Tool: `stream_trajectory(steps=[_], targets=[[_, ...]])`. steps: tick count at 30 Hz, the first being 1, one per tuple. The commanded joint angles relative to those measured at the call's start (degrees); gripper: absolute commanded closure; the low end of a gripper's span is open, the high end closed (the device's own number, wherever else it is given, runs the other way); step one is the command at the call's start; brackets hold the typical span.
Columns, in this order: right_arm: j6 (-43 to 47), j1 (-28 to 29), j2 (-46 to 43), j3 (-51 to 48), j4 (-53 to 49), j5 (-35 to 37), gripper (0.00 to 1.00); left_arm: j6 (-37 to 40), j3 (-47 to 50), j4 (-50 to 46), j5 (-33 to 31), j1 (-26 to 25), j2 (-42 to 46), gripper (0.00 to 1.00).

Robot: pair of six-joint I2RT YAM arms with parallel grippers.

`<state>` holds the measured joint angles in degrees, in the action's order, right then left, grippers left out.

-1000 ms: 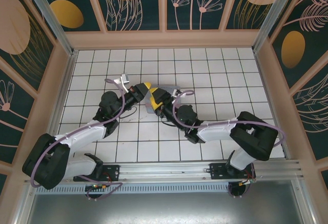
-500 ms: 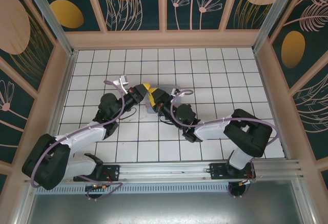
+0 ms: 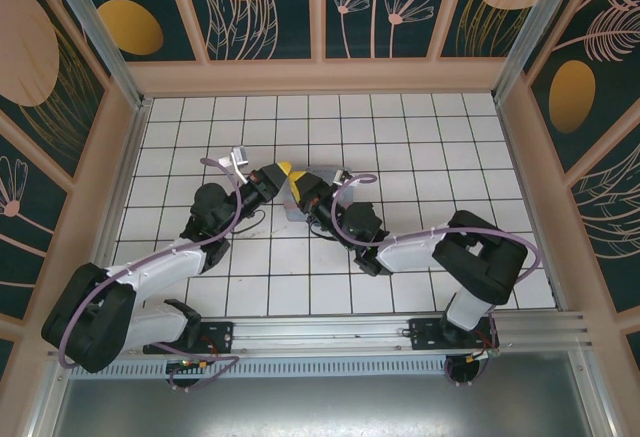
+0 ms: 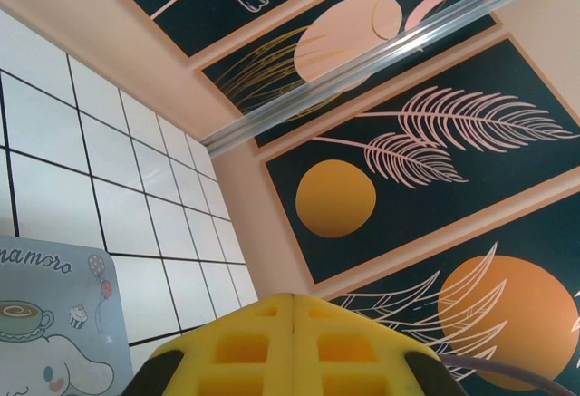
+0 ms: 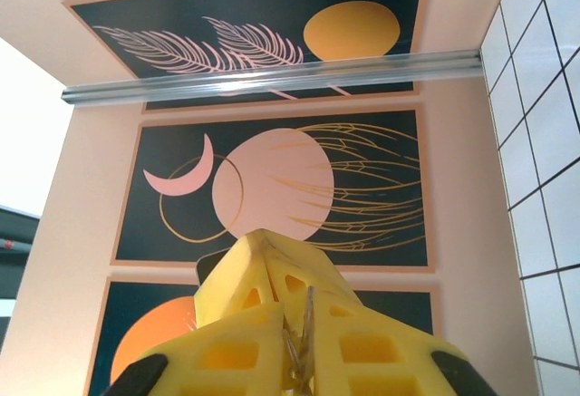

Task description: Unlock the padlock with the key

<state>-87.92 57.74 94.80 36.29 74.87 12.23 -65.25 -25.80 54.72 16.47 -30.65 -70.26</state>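
Note:
In the top view my two grippers meet tip to tip over the middle of the tiled floor, the left gripper [image 3: 284, 170] against the right gripper [image 3: 301, 186]. The right wrist view has my right gripper [image 5: 302, 312] shut on a thin dull-metal sliver, the key [image 5: 308, 325], standing edge-on between the yellow pads with a bit of wire beside it. Just beyond it are the left gripper's yellow fingertips [image 5: 256, 260], pressed together. In the left wrist view the left gripper [image 4: 293, 302] is shut, with nothing visible in the seam. The padlock is hidden.
A pastel blue cartoon tin [image 4: 45, 333] lies flat on the white tiles right under both grippers, its grey edge [image 3: 291, 208] showing beneath them in the top view. Peach-framed patterned walls [image 3: 320, 75] enclose the floor on three sides.
The right gripper has gone from open to shut on the key. The right arm has shifted slightly left, toward the left gripper. The left gripper has stayed shut and has barely moved.

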Motion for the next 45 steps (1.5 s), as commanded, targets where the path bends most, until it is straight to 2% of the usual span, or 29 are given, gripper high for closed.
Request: stream_trajectory(steps=[1,4,9,11,12,14,16,18,23,30,39,45], targets=[[-0.2,-0.6,0.9,1.7,4.3,0.6,0.93,-0.8,0.6,3.3,0.6,-0.2,1.0,1.00],[-0.4,-0.6,1.2,1.8,4.6,0.3,1.00,-0.9,0.6,3.3,0.8,-0.1,1.0,1.00],[-0.1,-0.8,1.1,0.7,4.6,0.0,1.00,-1.4,-0.3,0.5,0.5,-0.1,1.1,0.99],[0.4,-1.0,0.6,-0.4,3.9,-0.1,1.00,-1.8,-0.9,-2.0,-0.1,-0.1,1.6,0.77],[0.9,-1.0,0.1,-1.0,3.4,-0.2,1.00,-1.8,-1.3,-3.2,-0.4,-0.2,2.0,0.62],[1.9,-1.0,-1.4,-2.1,1.4,0.2,1.00,-2.1,-1.7,-5.6,-1.3,-0.1,2.9,0.45],[3.3,-1.0,-3.0,-3.0,-1.6,0.4,1.00,-2.6,-2.4,-8.2,-2.0,-0.2,3.9,0.35],[4.9,-0.9,-4.6,-4.0,-4.2,0.7,1.00,-3.3,-3.5,-11.3,-2.5,-0.2,4.6,0.30],[8.4,-0.3,-6.9,-6.0,-5.3,2.8,1.00,-7.7,-4.4,-15.8,-1.5,-0.1,4.4,0.29],[11.0,1.0,-6.4,-5.5,-4.2,6.3,1.00,-16.4,-2.1,-13.4,1.8,-0.2,2.4,0.39],[11.1,1.1,-3.1,-2.9,-2.8,5.9,1.00,-17.5,-2.1,-15.4,3.1,-0.2,2.3,0.53],[10.7,1.1,-1.2,-1.9,-1.6,5.6,1.00,-17.8,-2.1,-15.1,3.8,-0.1,1.5,0.55]])
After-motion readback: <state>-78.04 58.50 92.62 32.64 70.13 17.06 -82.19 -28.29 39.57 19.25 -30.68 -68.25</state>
